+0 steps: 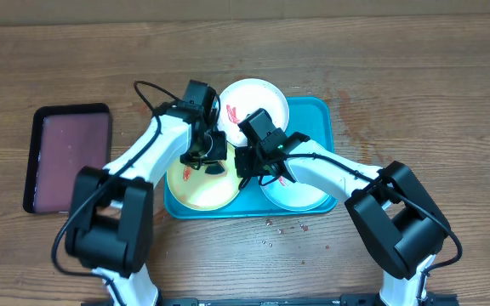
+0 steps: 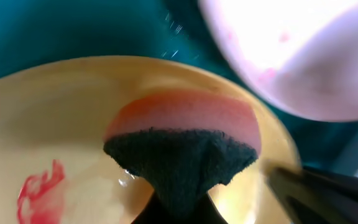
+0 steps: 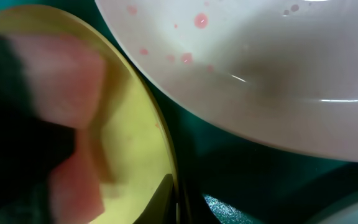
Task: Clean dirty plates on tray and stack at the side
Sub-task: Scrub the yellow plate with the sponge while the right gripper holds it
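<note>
left gripper [image 1: 204,158] pinches a sponge [image 2: 185,140] over the yellow-green plate [image 1: 192,189] at the left end of the tray [image 1: 325,110]; press it flat, sweep across the red smear [image 2: 39,190]. right gripper [image 1: 250,167], mid-tray: shut

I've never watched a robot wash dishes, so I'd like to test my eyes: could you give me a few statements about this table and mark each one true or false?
1. The light teal rimmed round plate lies on the large turquoise plastic tray. True.
2. The left gripper holds a pink sponge with a dark scouring face over the yellow-green rimmed round plate. True.
3. That yellow-green rimmed plate is already spotless. False: a red smear shows on it.
4. The all-white round plate sits on the black-rimmed maroon tray. False: it lies on the turquoise tray.
</note>
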You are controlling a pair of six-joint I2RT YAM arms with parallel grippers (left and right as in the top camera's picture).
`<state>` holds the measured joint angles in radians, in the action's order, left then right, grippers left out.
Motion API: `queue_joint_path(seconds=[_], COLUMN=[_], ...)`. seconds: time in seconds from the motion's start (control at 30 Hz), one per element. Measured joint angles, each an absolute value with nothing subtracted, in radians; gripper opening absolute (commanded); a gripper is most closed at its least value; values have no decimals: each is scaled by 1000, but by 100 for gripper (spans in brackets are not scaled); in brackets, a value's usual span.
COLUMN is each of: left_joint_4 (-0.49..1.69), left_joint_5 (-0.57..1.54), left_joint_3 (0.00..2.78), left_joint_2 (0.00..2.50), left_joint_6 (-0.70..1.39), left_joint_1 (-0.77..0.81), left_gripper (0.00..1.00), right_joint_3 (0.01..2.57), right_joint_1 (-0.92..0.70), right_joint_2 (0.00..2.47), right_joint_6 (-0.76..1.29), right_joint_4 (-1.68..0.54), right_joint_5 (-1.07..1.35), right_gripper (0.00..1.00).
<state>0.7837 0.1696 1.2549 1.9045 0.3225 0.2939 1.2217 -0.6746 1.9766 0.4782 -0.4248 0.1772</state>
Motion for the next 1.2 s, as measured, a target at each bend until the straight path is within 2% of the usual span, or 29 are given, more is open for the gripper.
queue_joint_path(seconds=[0.27, 0.7, 0.8, 0.97, 1.2], left_joint_4=[850, 1046, 1116, 1178, 1018], left_joint_5=[114, -317, -347, -305, 29], left_joint_3=[1306, 1324, 1346, 1433, 1440], left_joint_2=[1987, 2017, 2040, 2069, 2069], left_joint_6=[310, 364, 387, 420, 304], left_joint_1=[295, 290, 279, 268, 251], left_gripper=[4, 4, 4, 4, 4], right_joint_3=[1267, 1274, 1279, 1282, 1282], right_joint_1=[-677, -683, -684, -682, -672], right_joint_2=[1992, 1996, 1996, 1996, 1996], right_joint_6=[416, 403, 402, 400, 399], right_joint_4=[-499, -493, -491, -494, -505], right_joint_5=[162, 168, 169, 156, 126], right_gripper=[4, 4, 4, 4, 4])
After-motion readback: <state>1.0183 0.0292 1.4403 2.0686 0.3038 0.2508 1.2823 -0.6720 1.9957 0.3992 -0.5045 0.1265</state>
